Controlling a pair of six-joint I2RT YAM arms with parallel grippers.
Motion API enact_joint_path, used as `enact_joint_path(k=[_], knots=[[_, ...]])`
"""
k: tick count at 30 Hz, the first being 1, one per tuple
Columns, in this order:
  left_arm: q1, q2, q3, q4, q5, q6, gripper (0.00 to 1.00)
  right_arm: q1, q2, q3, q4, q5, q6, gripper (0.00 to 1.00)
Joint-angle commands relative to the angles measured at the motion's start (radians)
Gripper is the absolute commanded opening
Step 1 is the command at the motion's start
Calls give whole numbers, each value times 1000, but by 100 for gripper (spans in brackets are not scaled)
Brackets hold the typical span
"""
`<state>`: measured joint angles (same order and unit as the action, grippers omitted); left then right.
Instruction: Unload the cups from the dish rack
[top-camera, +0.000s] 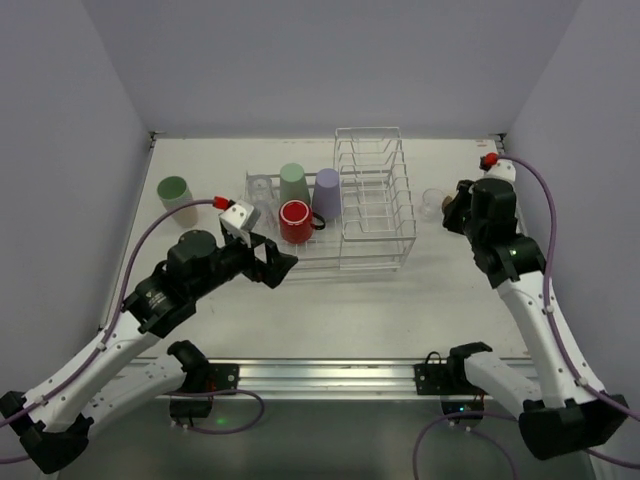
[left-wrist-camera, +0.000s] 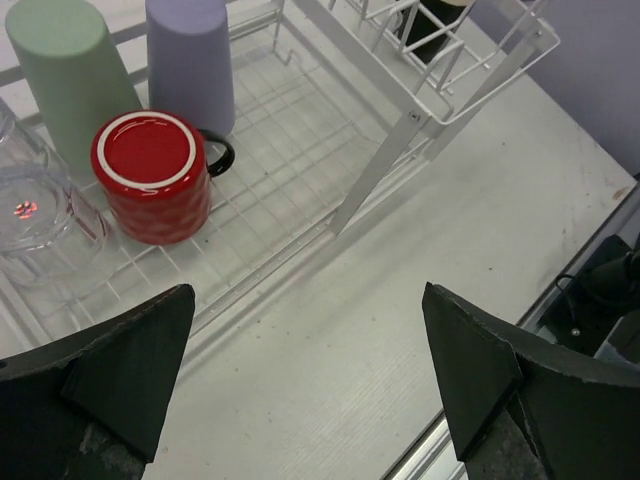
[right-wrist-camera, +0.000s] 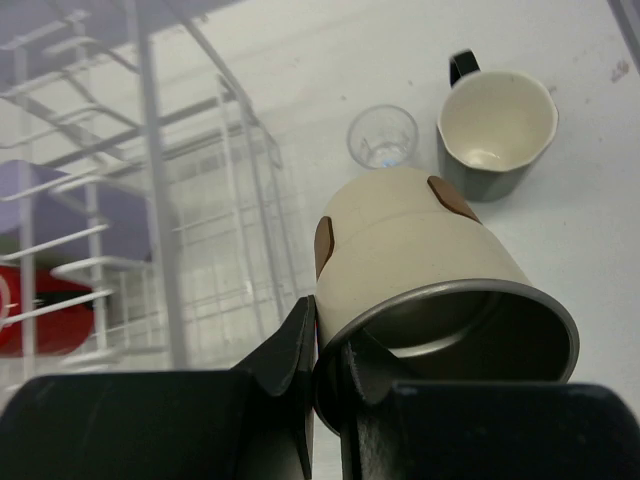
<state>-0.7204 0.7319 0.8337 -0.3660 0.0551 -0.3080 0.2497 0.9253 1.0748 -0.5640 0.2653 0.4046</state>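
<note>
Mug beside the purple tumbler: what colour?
The mug is red; best in the left wrist view.

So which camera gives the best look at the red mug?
The left wrist view: the red mug sits close up, upside down in the dish rack. The top view shows it small; the right wrist view only a red sliver.

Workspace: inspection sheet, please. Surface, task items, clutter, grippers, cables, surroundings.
Surface: white table, faint specks.
Job's things: dish rack holds red mug, green tumbler, lavender tumbler, clear glass; out on the table, green cup left, small glass and dark mug right.
Clutter: nothing seen.
Grippers: left gripper open, empty, near the rack; right gripper shut on beige cup's rim.
Cables: purple cables run along both arms.
Surroundings: pale walls on three sides.
</note>
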Motion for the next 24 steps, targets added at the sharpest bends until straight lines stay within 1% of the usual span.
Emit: enact_joint_path(k=[1,3,4,10,11,15,20,21,22,23,24], knots=[[1,-31,-51,-22,-34,69,100,-123,85,-36,5,-135,-32,0],[3,-34,-68,-11,-32,67,100,-156,144,-47,22,-197,-24,0],[3,-32,-73,-13,-31,73,100,-164,200,-50,39,-204,-24,0],[3,-26,-91,-16,-43,89,100,-167,365,-110,137,-259,17,0],[3,-26,-91,-16,-44,90,100,-168,409,-116,144,-259,19,0],[3,-17,-91,-16,-46,92,100,-168,489,-125,170,-241,22,0],[3,17,-79,-19,-49,93,100,-167,546,-125,182,-207,25,2],[1,35,-74,-27,-49,92,100,-168,550,-125,184,-198,25,4],[2,43,-64,-33,-84,84,100,-167,558,-125,187,-195,25,7],[3,61,-58,-36,-90,80,100,-168,561,-125,190,-195,25,13],[3,72,-50,-42,-95,76,100,-168,563,-125,190,-193,28,16]])
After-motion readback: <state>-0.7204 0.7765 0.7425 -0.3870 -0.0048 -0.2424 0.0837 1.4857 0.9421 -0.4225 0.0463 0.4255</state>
